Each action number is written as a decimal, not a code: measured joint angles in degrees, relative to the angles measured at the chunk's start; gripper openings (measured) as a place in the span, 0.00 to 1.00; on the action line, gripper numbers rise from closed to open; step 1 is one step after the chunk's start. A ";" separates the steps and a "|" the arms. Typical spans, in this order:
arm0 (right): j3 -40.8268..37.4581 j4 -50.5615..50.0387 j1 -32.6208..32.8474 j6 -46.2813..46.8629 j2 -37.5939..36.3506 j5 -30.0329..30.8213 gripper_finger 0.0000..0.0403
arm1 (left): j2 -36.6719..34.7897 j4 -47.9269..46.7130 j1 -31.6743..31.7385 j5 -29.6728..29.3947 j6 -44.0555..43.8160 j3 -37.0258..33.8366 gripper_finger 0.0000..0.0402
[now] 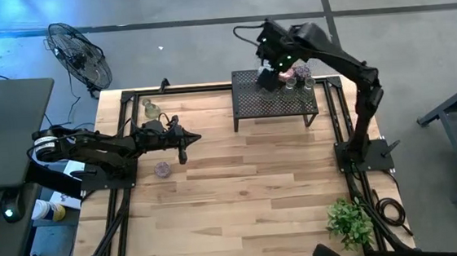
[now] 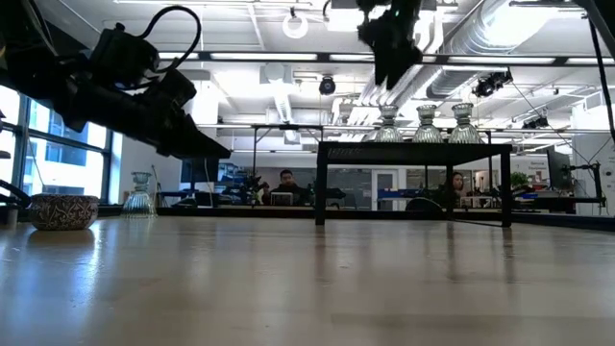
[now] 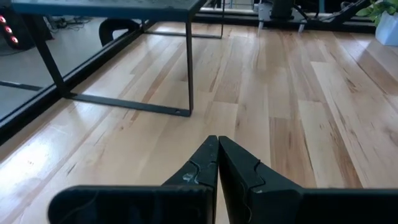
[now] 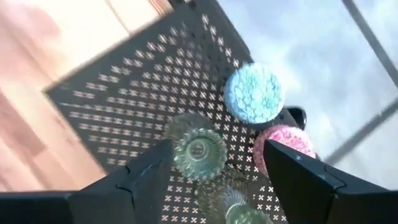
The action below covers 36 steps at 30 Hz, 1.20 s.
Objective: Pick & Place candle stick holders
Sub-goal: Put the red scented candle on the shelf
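Taking the perforated black stand [image 1: 275, 100] at the far side of the worktop [image 1: 242, 200] as the landmark, the job looks partly done.

Well to the left of the stand, two holders are still down on the wood. An olive-green holder [image 1: 152, 109] sits near the far-left corner, and a purple holder [image 1: 162, 169] lies nearer the front. In the low view they show as a clear-looking ribbed one [image 2: 140, 199] and a squat dark one [image 2: 63, 210].

Between those two and the stand hovers the left pincer [image 1: 190, 137], pointing toward the stand. Its fingers are pressed together and carry nothing, as the left wrist view shows [image 3: 217, 163].

On the stand itself, toward its right end, a small group has been set down. The right wrist view shows a light-blue holder [image 4: 253, 94], a pink holder [image 4: 283, 146], a green holder [image 4: 199, 151] and another greenish one [image 4: 239, 208] partly cut off. The low view shows three standing upright in a row on top.

The right pincer [image 1: 267, 77] hangs just above this group with its fingers spread wide and empty; the green holder sits below them.

So by my judgement at least four are placed and at least two on the left remain to be carried over. Any others I cannot make out.
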 joint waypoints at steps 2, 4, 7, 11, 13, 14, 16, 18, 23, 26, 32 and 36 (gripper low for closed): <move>0.90 0.02 1.06 -0.45 -1.54 -0.20 0.60 | 0.00 -0.37 0.00 0.00 -0.02 -0.02 0.02; -0.24 1.40 2.80 -1.26 -3.90 -0.46 0.56 | 0.00 -0.83 -0.02 0.00 -0.06 -0.02 0.02; -7.84 10.25 6.22 -2.79 -9.19 -2.46 0.45 | 0.00 -1.67 -0.02 0.02 -1.24 -0.02 0.02; -25.33 29.25 11.31 -4.17 -17.94 -6.27 0.22 | 0.02 -3.75 -0.02 0.23 -3.85 -0.02 0.02; -34.70 38.89 13.76 -4.02 -22.24 -7.88 0.11 | 0.02 -4.75 -0.02 1.05 -5.34 -0.02 0.02; -39.29 43.64 14.99 -3.80 -24.22 -8.41 0.06 | 0.02 -5.27 -0.02 1.35 -6.13 -0.02 0.02; -47.99 53.01 17.56 -3.63 -27.99 -8.99 0.02 | 0.02 -6.06 -0.04 1.42 -7.32 -0.02 0.02; -56.00 62.25 20.10 -2.59 -31.36 -8.67 0.05 | 0.02 -6.29 -0.02 1.34 -9.41 0.10 0.02; -73.52 82.53 25.44 -1.42 -37.50 -5.83 0.07 | -2.26 -17.20 0.00 0.26 -11.18 5.40 0.02; -81.55 92.65 27.46 -1.24 -39.56 -4.65 0.03 | -5.10 -31.72 -0.02 -2.20 -10.59 11.68 0.02; -92.17 109.02 30.37 -2.54 -40.80 -4.51 0.02 | -8.88 -61.25 -1.20 -2.48 -6.56 24.62 0.02; -96.93 115.84 31.79 -3.12 -40.83 -5.31 0.01 | -9.00 -81.35 -5.92 -1.07 -6.81 30.05 0.02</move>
